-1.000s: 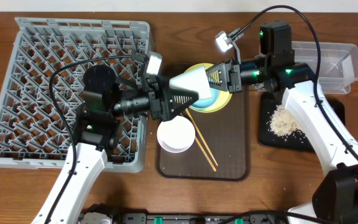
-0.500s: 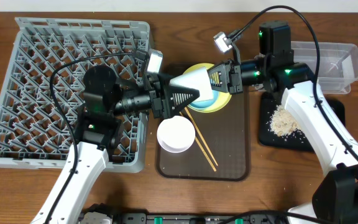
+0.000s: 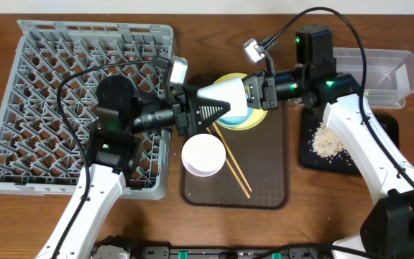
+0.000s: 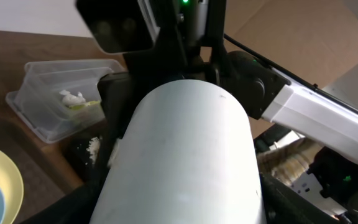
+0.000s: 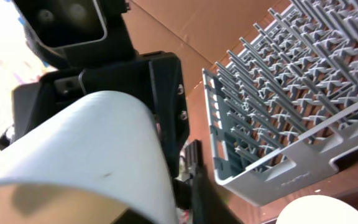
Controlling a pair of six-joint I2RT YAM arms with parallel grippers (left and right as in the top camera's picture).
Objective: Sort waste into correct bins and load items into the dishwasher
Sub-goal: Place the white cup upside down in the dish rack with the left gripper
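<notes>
My left gripper (image 3: 215, 101) is shut on a white cup (image 3: 223, 93) and holds it on its side above the yellow plate (image 3: 225, 124) and light blue bowl (image 3: 240, 115). In the left wrist view the cup (image 4: 185, 149) fills the space between the fingers. My right gripper (image 3: 248, 92) is at the cup's wide end. In the right wrist view its jaws straddle the cup wall (image 5: 92, 143) with a gap beside one finger (image 5: 199, 190). A pale white bowl (image 3: 204, 155) and chopsticks (image 3: 233, 164) lie on the brown tray (image 3: 264, 187).
The grey dish rack (image 3: 63, 108) stands at the left. The clear box (image 3: 383, 68) at the far right holds a tissue (image 4: 72, 97) and a wrapper. The black tray (image 3: 351, 162) holds beige food scraps (image 3: 328, 139).
My right gripper has started to open a little at the cup's wide end. The cup and my left gripper have stayed in place.
</notes>
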